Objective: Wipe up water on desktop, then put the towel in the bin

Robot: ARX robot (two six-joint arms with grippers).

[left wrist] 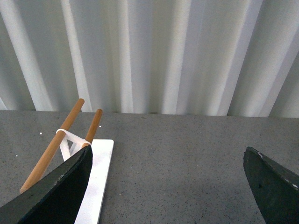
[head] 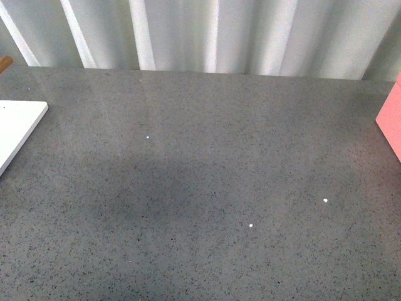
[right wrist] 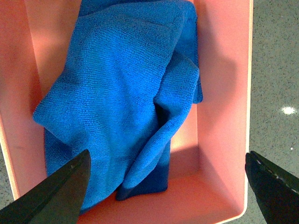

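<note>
The blue towel (right wrist: 117,102) lies crumpled inside the pink bin (right wrist: 224,116), seen from above in the right wrist view. My right gripper (right wrist: 168,186) hangs open over the bin, with nothing between its dark fingers (right wrist: 60,191). In the front view only a pink corner of the bin (head: 391,125) shows at the right edge, and the grey speckled desktop (head: 200,188) fills the picture with no arm in sight. My left gripper (left wrist: 170,182) stands open above bare desktop (left wrist: 173,154), holding nothing.
A white flat board (head: 15,128) lies at the left edge of the desktop. In the left wrist view the board (left wrist: 98,177) carries two wooden rods (left wrist: 51,147) in a white bracket. A pale corrugated wall (head: 207,34) runs behind the desktop.
</note>
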